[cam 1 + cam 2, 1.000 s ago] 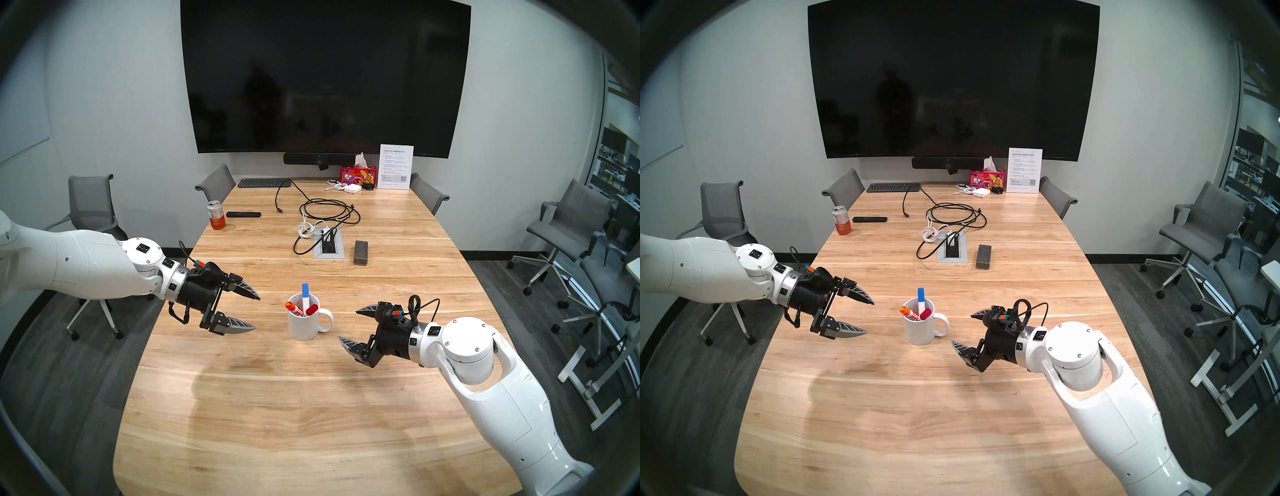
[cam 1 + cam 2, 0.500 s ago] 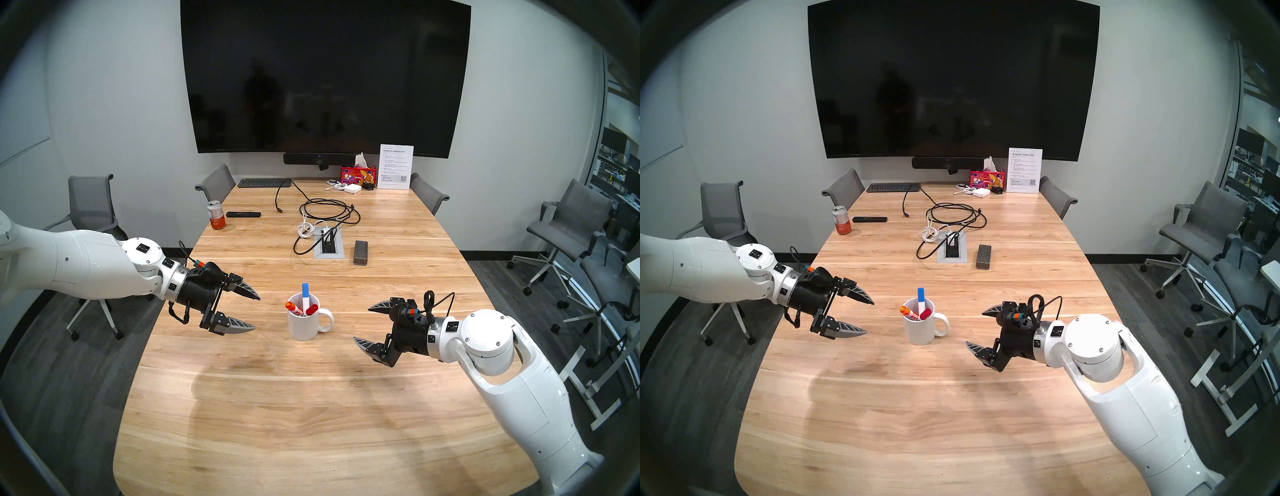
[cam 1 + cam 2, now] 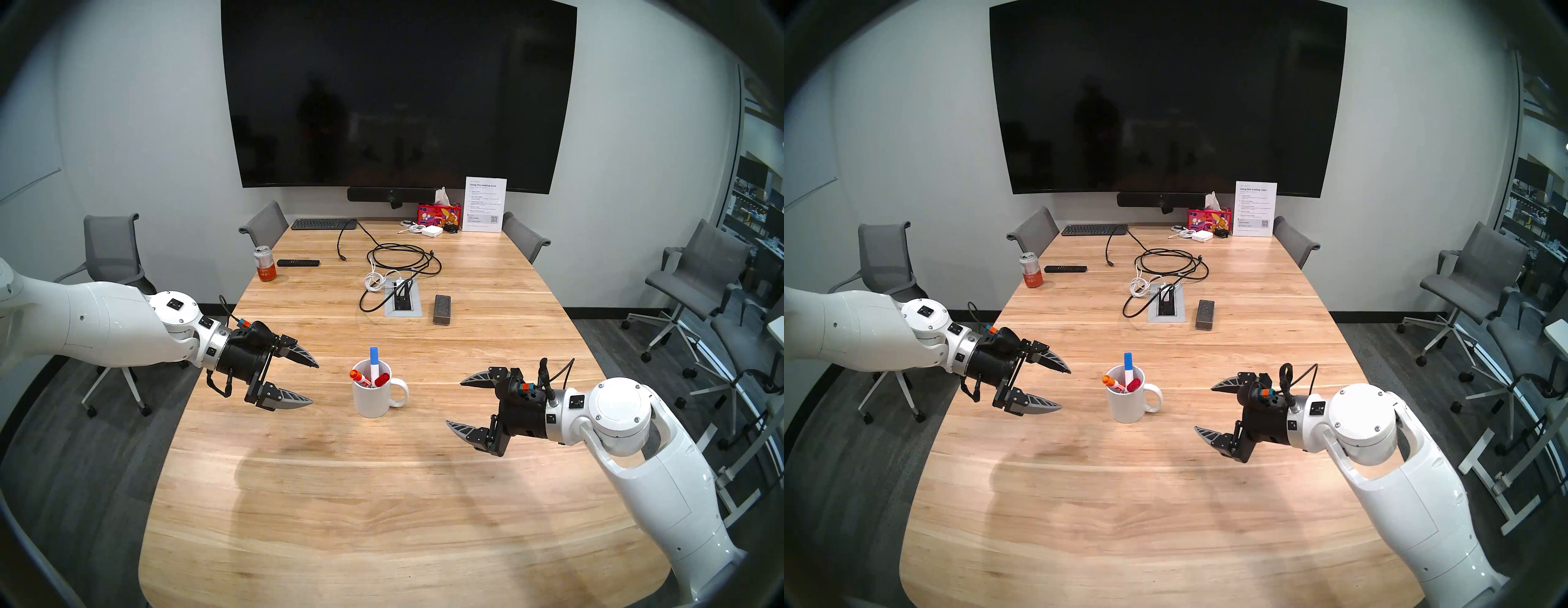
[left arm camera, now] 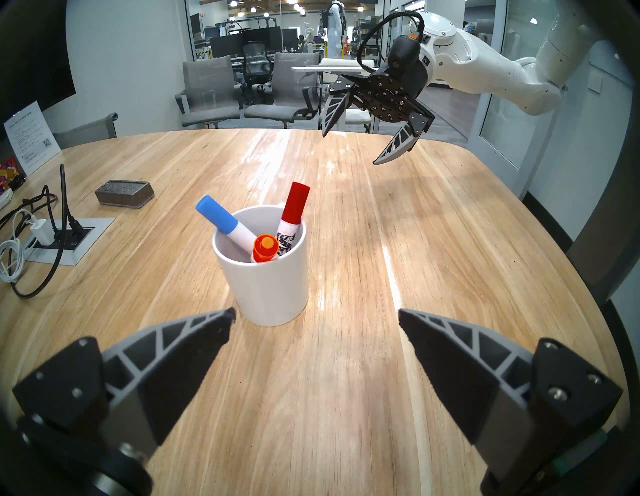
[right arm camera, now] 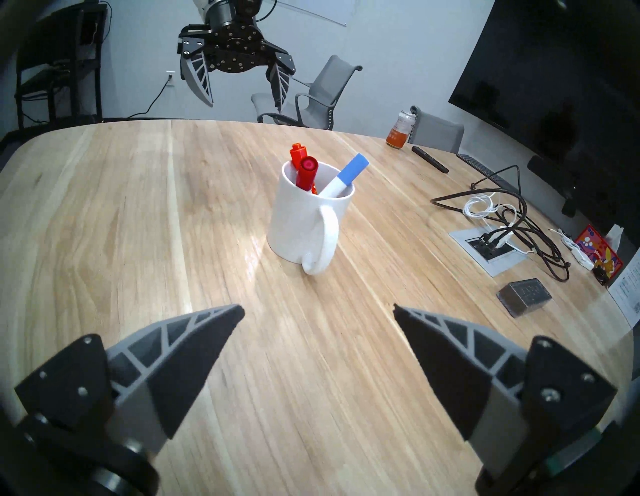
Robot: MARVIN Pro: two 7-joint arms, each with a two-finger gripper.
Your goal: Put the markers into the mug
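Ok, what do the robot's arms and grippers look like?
Both arms are glossy white shells. The left gripper and right gripper have black bodies, curved grey ribbed jaws with dark pads, a looping black cable and an orange-and-teal connector at each wrist.

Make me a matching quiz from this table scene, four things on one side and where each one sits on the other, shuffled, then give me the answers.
Column one:
1. blue-capped marker
2. orange drink can
3. dark grey eraser block
4. keyboard

Column two:
A. at the far end of the table, below the screen
B. beside the cable box set into the table
C. standing in the white mug
D. near the table's left edge, next to the remote

Pairs: 1-C, 2-D, 3-B, 4-A
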